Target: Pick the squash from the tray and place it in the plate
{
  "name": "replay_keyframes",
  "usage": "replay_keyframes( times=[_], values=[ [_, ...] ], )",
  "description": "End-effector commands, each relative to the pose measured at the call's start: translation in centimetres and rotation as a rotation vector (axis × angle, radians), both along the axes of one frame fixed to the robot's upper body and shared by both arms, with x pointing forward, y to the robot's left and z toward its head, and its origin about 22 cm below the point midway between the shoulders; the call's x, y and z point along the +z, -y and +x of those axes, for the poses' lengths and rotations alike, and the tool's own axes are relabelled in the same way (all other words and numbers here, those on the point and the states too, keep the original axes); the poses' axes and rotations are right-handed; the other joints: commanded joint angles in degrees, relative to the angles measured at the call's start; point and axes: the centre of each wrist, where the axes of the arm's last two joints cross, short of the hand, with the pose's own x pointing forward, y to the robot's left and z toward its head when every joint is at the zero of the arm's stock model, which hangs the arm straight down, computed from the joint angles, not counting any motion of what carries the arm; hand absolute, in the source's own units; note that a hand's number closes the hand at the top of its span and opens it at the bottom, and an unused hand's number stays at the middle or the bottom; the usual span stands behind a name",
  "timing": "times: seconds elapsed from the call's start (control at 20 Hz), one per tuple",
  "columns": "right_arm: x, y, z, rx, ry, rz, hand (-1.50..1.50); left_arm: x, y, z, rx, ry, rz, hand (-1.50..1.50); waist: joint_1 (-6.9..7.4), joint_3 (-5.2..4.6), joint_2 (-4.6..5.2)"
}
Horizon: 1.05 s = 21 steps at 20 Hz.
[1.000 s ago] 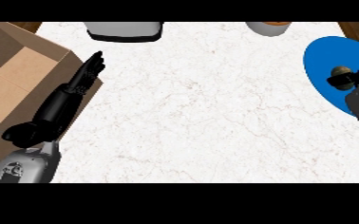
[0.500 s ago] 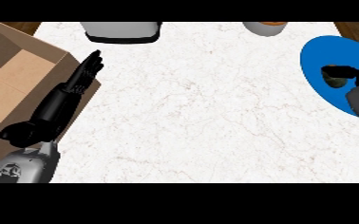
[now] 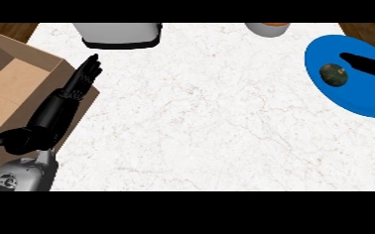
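Blue filled the right edge of the frame: the plate (image 3: 351, 96) lay there on the white marble counter (image 3: 198, 119), partly cut off by the border. On it, toward its upper half, sat the squash (image 3: 333, 73), a small dark greenish round thing resting on the plate's surface. A black finger-like shape of the right hand (image 3: 357, 60) reached in from the right edge just above and beside the squash; so little of that hand showed that its state could not be told, nor whether it touched the squash.

At the left of the frame the left hand (image 3: 77, 87) lay along the rim of the brown tray (image 3: 26, 79), fingers straight and pointing toward the upper middle, holding nothing. It looked to be at rest, kept beside the tray and out of the working side.

Along the top edge stood a grey, dark-based appliance (image 3: 121, 34) at upper left and a pale cup (image 3: 267, 28) with an orange inside at upper right, both well apart from the plate.

Judged from how things lay, the squash was already in the plate, so the placing seemed done or nearly so; what remained was probably only for the right hand to draw clear without nudging the squash.
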Motion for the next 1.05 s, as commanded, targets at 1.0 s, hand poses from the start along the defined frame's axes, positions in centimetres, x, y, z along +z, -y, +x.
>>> replay_keyframes(
  times=[1.0],
  values=[
    [1.5,4.5,-19.4,0.198,0.093,0.083,-1.5,-0.5,-0.1,-1.2,-0.004,0.01,0.006,0.0,0.6,-0.12,0.15]
  ],
)
